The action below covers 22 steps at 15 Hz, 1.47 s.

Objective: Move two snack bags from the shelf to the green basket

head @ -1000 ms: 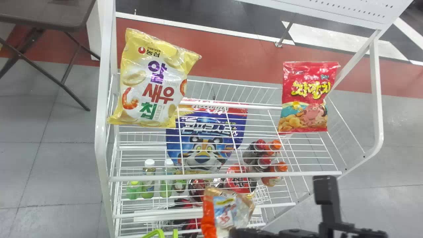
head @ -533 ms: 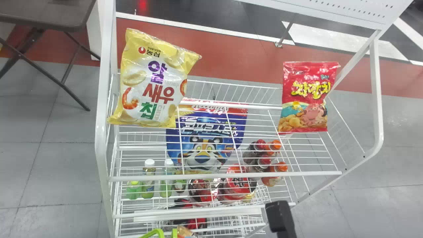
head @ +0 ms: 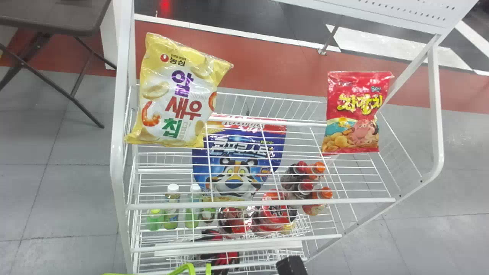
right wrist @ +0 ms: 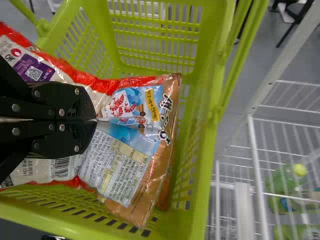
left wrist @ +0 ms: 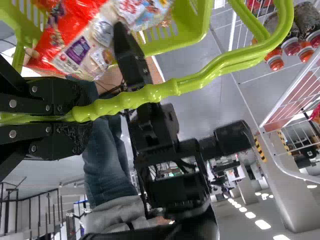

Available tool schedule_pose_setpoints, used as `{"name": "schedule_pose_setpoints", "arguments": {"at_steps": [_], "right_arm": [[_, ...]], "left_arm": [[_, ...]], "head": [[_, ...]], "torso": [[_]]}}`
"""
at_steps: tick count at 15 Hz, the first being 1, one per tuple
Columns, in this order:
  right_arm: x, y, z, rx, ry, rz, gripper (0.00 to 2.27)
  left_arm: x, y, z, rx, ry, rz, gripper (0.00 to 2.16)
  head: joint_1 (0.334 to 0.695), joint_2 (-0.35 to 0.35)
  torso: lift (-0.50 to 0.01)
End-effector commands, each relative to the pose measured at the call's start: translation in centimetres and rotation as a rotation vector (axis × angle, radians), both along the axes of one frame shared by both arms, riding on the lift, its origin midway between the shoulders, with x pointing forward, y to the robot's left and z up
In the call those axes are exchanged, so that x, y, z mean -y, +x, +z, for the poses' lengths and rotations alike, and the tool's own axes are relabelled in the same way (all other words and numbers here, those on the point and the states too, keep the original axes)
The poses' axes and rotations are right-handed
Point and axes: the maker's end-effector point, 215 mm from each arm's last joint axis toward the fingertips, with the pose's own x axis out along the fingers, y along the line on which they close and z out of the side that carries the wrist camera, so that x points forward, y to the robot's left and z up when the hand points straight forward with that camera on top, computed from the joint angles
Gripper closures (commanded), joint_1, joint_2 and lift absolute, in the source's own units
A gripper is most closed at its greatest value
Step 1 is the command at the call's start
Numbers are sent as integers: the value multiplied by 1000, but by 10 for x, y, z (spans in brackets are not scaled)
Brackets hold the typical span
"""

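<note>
1. The right claw (right wrist: 95,120) is clamped on a snack bag (right wrist: 125,160) of brown, blue and white, its fingers pinching the film into a crease. The right arm (head: 292,266) comes in at the bottom edge of the head view.
2. That bag is within the walls of the green basket (right wrist: 202,162), tilted; whether it touches the bottom, I cannot tell.
3. Red-and-white packaging (right wrist: 91,83) is right by the right claw, also within the basket; I cannot tell if it is part of the same bag or another one.
4. The left claw (left wrist: 82,113) is closed around the basket's green handle (left wrist: 150,93).
5. On the top tier of the white wire shelf (head: 259,203), a yellow snack bag (head: 174,95) leans near the left edge, toward the back corner.
6. On the same tier, a red snack bag (head: 355,114) leans near the right edge, closer to the back edge than the front.
7. Below the top tier's wires are a blue cereal bag (head: 237,160) near the middle, orange-capped bottles (head: 314,208) toward the right edge and green bottles (head: 154,220) by the left edge.
</note>
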Motion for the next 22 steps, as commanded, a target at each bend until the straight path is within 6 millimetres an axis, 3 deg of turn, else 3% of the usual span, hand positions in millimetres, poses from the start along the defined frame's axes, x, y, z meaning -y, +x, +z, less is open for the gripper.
{"name": "schedule_pose_setpoints", "arguments": {"at_steps": [1, 2, 3, 4, 8, 11, 15, 19, 22], "right_arm": [[-2, 18, -14, 46, 8, -9, 2192], [2, 22, -15, 58, -6, -8, 1838], [9, 27, -14, 78, -36, -5, 802], [17, 33, -14, 95, -56, -13, -1], [48, 83, 13, 275, -6, -105, 56], [63, 125, 54, 446, 65, -172, 73], [76, 154, 110, 587, 179, -254, 107], [117, 215, 204, 1082, 134, -311, 107], [143, 233, 260, 1370, -10, -358, 107]], "left_arm": [[1, -3, 2, 0, 3, -6, 2044], [1, -4, 2, 0, 5, -8, 2044], [0, -4, 1, 1, 8, -6, 2044], [0, -5, 1, -3, 10, -6, 2044], [1, -7, 0, -7, 9, -10, 2044], [4, -13, -2, -11, 18, -19, 2044], [7, -20, -3, -14, 23, -28, 2044], [11, -25, -6, -10, 39, -43, 2044], [13, -22, -10, -9, 47, -42, 2044]], "head": [[695, -350], [695, -350], [695, -350], [695, -350], [695, -350], [695, -350], [695, -350], [695, -350], [695, -350]], "torso": [[-16], [-16], [-16], [-16], [-16], [-16], [-16], [-16], [-16]]}}
